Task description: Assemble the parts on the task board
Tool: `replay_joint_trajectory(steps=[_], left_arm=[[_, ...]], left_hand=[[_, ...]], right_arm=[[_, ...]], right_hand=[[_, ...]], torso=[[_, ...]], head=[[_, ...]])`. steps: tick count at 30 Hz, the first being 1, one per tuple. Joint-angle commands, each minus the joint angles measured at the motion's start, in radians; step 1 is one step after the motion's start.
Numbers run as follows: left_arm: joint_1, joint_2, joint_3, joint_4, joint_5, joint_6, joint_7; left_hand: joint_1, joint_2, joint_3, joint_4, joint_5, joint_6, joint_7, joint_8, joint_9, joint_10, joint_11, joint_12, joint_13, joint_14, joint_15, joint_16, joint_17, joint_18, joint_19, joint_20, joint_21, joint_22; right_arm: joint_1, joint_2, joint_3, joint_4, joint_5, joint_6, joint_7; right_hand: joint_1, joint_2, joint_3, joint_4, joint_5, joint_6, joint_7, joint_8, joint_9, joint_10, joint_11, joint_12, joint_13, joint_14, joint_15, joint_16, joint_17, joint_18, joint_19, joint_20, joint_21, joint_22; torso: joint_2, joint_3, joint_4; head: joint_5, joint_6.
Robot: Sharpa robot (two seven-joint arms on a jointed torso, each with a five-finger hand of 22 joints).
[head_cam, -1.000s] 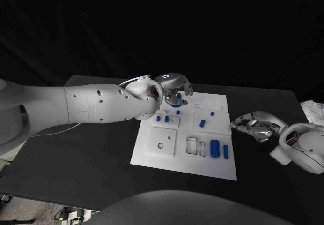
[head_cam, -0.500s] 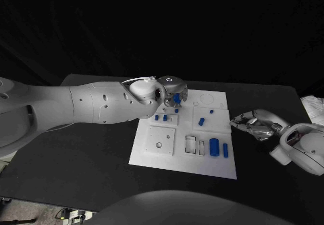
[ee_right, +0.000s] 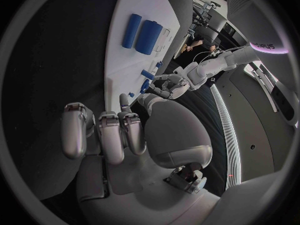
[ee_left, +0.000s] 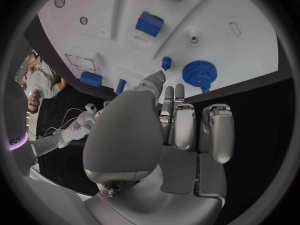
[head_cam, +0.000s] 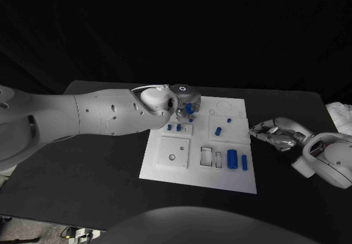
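Fingers [ee_left: 178,116] hover above one blue gear [ee_left: 200,74].

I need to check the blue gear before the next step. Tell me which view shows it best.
The left wrist view: the blue gear lies in full on the task board, teeth visible, just beyond the left hand. In the head view that hand covers most of it. In the right wrist view I cannot make it out.

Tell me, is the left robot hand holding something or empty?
Empty. The left robot hand holds nothing; its fingers lie straight above the blue gear without touching it.
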State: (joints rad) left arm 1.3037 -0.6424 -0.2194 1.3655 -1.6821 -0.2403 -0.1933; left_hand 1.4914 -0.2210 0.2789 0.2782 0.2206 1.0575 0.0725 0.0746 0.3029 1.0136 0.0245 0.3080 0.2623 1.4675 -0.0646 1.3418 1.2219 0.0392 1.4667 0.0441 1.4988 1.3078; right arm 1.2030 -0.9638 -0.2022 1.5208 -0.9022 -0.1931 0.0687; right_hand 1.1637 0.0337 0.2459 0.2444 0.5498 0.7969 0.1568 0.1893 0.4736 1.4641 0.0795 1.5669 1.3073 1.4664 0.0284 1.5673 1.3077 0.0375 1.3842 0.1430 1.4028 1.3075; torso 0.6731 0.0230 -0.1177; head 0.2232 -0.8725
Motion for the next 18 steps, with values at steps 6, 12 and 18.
replay_joint_trajectory(steps=[6, 12, 18], left_arm=[[-0.001, -0.004, 0.001, 0.002, 0.004, 0.0, 0.025], [-0.002, -0.008, 0.001, 0.004, 0.017, -0.018, 0.041], [-0.003, -0.012, 0.001, 0.004, 0.025, -0.105, 0.077]], left_hand=[[-0.013, 0.004, -0.006, 0.002, 0.007, 0.007, 0.003, 0.001, -0.004, 0.012, 0.002, 0.01, 0.0, 0.048, -0.007, -0.003, -0.017, -0.018, 0.074, -0.006, -0.004, 0.225], [-0.007, 0.011, 0.0, -0.002, 0.013, 0.001, 0.004, -0.006, -0.013, 0.014, 0.003, 0.014, -0.001, 0.04, -0.005, -0.014, -0.035, -0.017, 0.071, -0.005, -0.012, 0.222], [0.015, 0.023, 0.017, -0.014, 0.044, -0.004, 0.005, -0.008, -0.026, 0.011, 0.003, 0.017, -0.002, 0.029, -0.004, -0.03, -0.06, -0.014, 0.066, -0.004, -0.022, 0.218]], right_arm=[[0.0, 0.005, 0.0, -0.007, -0.001, 0.011, 0.006], [-0.001, 0.006, 0.0, -0.011, -0.001, 0.014, 0.002], [-0.001, 0.007, 0.0, -0.015, 0.0, 0.018, -0.002]], right_hand=[[0.002, -0.009, 0.008, 0.0, 0.001, 0.007, -0.001, -0.006, 0.001, 0.107, 0.006, 0.004, 0.263, 0.104, 0.006, 0.003, 0.263, 0.018, -0.002, 0.002, -0.003, 0.19], [0.003, -0.008, 0.01, -0.001, 0.002, 0.007, -0.001, -0.006, 0.001, 0.107, 0.006, 0.004, 0.263, 0.104, 0.006, 0.003, 0.263, 0.018, -0.003, 0.002, -0.004, 0.19], [0.004, -0.007, 0.012, -0.002, 0.004, 0.007, -0.002, -0.006, 0.001, 0.107, 0.006, 0.004, 0.263, 0.104, 0.006, 0.003, 0.263, 0.018, -0.004, 0.002, -0.005, 0.189]], torso=[[-0.001, -0.0007, 0.0007], [-0.001, -0.0012, -0.0004], [-0.002, -0.0012, 0.0006]], head=[[0.0, 0.0], [0.003, 0.0], [0.004, 0.0]])
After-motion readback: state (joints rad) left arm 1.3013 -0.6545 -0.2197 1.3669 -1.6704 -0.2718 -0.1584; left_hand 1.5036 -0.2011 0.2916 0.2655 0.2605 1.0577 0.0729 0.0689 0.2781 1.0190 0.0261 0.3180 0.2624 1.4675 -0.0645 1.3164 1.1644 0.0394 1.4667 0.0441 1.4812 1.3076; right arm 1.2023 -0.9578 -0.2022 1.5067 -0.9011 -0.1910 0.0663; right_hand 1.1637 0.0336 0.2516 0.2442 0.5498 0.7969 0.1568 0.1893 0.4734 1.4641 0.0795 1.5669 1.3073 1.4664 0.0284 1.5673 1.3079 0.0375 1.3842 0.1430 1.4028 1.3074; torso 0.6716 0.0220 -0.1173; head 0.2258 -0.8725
